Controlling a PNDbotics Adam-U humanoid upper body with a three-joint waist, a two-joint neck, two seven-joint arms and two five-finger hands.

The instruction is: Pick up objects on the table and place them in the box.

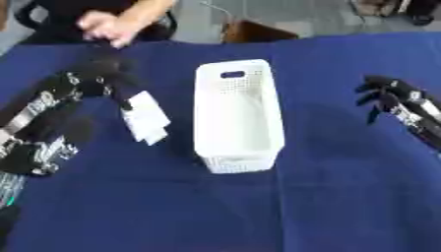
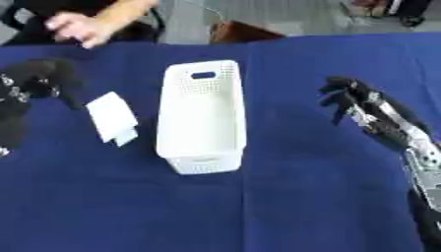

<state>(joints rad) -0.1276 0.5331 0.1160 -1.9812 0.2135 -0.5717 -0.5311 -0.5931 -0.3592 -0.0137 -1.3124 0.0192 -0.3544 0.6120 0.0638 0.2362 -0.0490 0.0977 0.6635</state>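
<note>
White packet point(image 1: 144, 118) lies on the cloth near left hand point(image 1: 102, 78) fingers (beside box point(image 1: 237, 115)).

Blurred white item point(image 1: 144, 117), identity and grip by left hand point(image 1: 102, 78) unclear.

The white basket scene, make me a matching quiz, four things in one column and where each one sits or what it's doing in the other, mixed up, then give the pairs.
Things:
1. basket
2. white packet
3. left hand
4. right hand

Places or states:
A. hangs over the cloth right of the basket, holding nothing
B. stands mid-table, nothing visible inside
C. lies on the blue cloth left of the basket
D. dark fingers just above the packet's upper corner; contact can't be told

Pairs: 1-B, 2-C, 3-D, 4-A
</note>
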